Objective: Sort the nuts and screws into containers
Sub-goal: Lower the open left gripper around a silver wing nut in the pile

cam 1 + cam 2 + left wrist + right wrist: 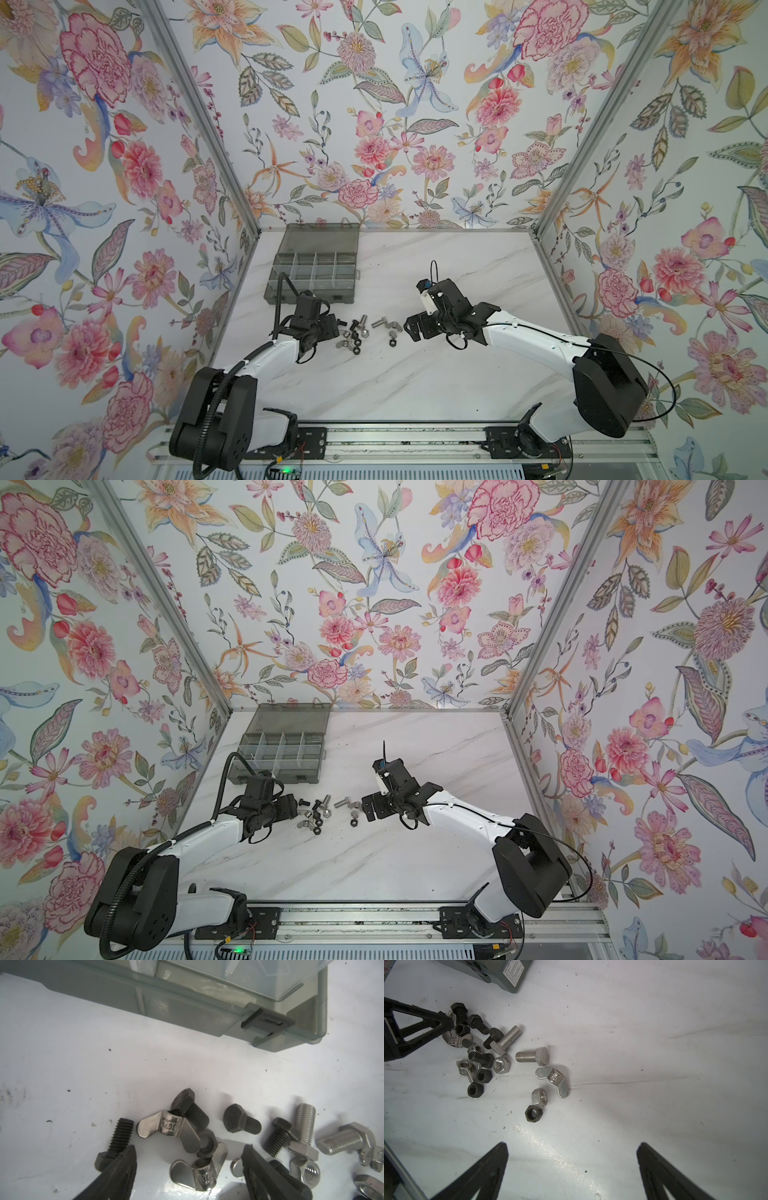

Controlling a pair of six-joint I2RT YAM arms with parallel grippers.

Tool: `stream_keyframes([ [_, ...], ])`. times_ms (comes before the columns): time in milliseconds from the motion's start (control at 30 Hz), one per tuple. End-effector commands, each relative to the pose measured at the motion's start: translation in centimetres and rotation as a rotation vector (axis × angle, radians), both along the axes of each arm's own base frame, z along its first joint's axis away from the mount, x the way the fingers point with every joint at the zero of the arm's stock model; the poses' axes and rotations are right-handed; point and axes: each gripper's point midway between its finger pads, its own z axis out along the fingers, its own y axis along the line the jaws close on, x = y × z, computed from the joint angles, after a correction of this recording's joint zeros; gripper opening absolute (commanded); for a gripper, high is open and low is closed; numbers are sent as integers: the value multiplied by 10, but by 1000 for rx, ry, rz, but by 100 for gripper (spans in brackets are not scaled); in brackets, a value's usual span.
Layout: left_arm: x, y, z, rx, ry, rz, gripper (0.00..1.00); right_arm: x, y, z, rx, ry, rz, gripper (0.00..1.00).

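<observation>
The screws and nuts [357,332] [318,814] lie in a loose pile on the white marble table. Behind them stands the grey organiser box with its containers [311,274] [280,750]. My left gripper [190,1147] [337,328] is open and low over the pile's left end. A silver wing nut [197,1174] lies between its fingers, touching neither, and a black screw [118,1138] lies beside one finger. My right gripper [573,1144] [409,328] is open above bare table just right of the pile. Ahead of it lie a silver screw [533,1056], a wing nut [552,1079] and two hex nuts [538,1096].
The box's lid [320,239] lies open flat toward the back wall. Flowered walls close in the table on the left, back and right. A metal rail [395,440] runs along the front edge, carrying both arm bases. The box's front wall [187,1001] is close behind the left gripper.
</observation>
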Motion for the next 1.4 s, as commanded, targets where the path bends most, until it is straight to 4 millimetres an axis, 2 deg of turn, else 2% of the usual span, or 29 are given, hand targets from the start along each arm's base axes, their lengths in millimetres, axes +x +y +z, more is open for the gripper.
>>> stream_keyframes([
  [0, 5, 8, 6, 3, -31, 38, 82, -2, 3, -5, -7, 11, 7, 99],
  [233, 33, 14, 19, 21, -74, 21, 82, -3, 4, -9, -15, 20, 11, 99],
  [367, 49, 8, 21, 17, -96, -14, 82, -4, 4, -10, -18, 21, 10, 99],
  [500, 59, 0, 15, 1, -117, -54, 82, -3, 3, -11, -22, 21, 8, 99],
  [700, 62, -8, -2, -28, -101, -82, 81, -2, 4, -14, -29, 25, 8, 99],
  [800, 63, -11, -4, -38, -102, -98, 81, -1, 5, -15, -30, 27, 9, 99],
  [833, 61, -11, -16, -35, -68, -99, 80, -1, 5, -15, -32, 28, 8, 99],
  [1100, 36, -10, -34, -37, -2, -108, 80, 0, 6, -16, -34, 29, 7, 99],
  [1367, 10, -18, -23, -77, -27, -108, 79, 0, 8, -17, -31, 35, 14, 99],
])
